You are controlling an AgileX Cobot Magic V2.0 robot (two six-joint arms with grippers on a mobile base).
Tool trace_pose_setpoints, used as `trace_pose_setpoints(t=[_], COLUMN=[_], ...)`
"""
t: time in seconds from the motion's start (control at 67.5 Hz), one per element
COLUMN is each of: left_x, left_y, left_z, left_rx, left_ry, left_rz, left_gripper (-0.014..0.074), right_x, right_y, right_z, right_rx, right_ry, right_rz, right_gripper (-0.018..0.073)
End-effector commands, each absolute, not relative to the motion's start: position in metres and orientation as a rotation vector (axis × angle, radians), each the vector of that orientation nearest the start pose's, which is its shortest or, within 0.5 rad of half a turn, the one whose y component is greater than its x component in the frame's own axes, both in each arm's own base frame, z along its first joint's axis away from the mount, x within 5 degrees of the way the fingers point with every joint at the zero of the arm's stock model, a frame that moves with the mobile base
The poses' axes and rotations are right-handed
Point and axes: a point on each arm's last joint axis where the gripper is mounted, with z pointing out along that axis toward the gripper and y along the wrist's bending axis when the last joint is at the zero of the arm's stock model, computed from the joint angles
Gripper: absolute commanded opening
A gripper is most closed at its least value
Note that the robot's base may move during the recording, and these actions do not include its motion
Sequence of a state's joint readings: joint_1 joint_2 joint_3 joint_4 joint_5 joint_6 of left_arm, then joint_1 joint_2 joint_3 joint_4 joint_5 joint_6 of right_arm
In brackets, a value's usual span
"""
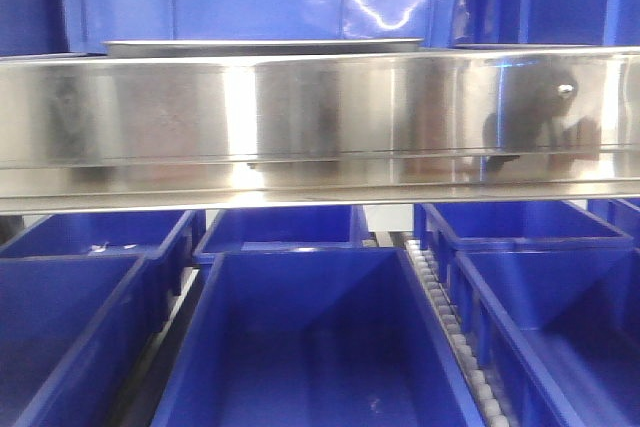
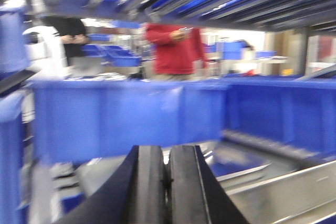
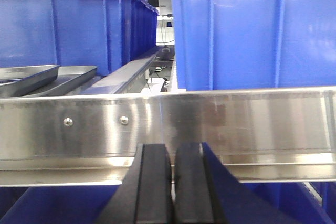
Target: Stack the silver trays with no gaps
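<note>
A silver tray shows only as a thin rim just above the steel shelf rail, in front of a blue bin. In the right wrist view two silver trays lie at the far left behind the rail, the left one overlapping the other. My right gripper is shut with nothing in it, low in front of the rail and right of those trays. My left gripper is also shut and holds nothing, in a blurred view. Shiny steel lies ahead to its right, too blurred to name.
A long steel shelf rail with screws runs across the front. Blue bins stand below it, and tall blue bins stand on the shelf. Two people stand beyond the shelf.
</note>
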State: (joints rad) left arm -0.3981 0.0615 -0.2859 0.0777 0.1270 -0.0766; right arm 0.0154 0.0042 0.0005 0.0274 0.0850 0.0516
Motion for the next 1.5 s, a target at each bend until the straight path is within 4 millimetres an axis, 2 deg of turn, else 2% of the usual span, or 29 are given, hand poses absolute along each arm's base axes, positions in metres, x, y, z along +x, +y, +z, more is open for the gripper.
trace_pose_setpoints(t=[0.0,0.104,0.222,0.444,0.607,0.889,1.481], left_x=[0.041,0.050,0.056,0.056,0.056,0.056,0.056], left_y=[-0.013,-0.010,-0.006,-0.003,-0.002,-0.002,-0.002], left_z=[0.272,0.238,0.212,0.216,0.215,0.215,0.215], left_rx=[0.197,0.156,0.099,0.027,-0.025,0.043,0.043], left_ry=[1.377,1.451,1.493,1.448,1.460,1.464,1.465], left_rz=[-0.262,-0.150,-0.079,-0.046,-0.097,-0.023,-0.023], left_gripper=[-0.0009,-0.0009,-0.0009,-0.0009,-0.0009,-0.0009,-0.0009], right_x=[0.056,0.056,0.056,0.056,0.056,0.056,0.056], right_y=[0.001,0.001,0.001,0.001,0.001,0.001,0.001], right_z=[0.207,0.207,0.207,0.207,0.207,0.207,0.207], right_rx=[0.051,0.051,0.051,0.051,0.051,0.051,0.051], right_ry=[1.546,1.546,1.546,1.546,1.546,1.546,1.546], right_rz=[0.071,0.071,0.071,0.071,0.071,0.071,0.071], right_gripper=[-0.0019,-0.0019,-0.0019,-0.0019,-0.0019,-0.0019,-0.0019])
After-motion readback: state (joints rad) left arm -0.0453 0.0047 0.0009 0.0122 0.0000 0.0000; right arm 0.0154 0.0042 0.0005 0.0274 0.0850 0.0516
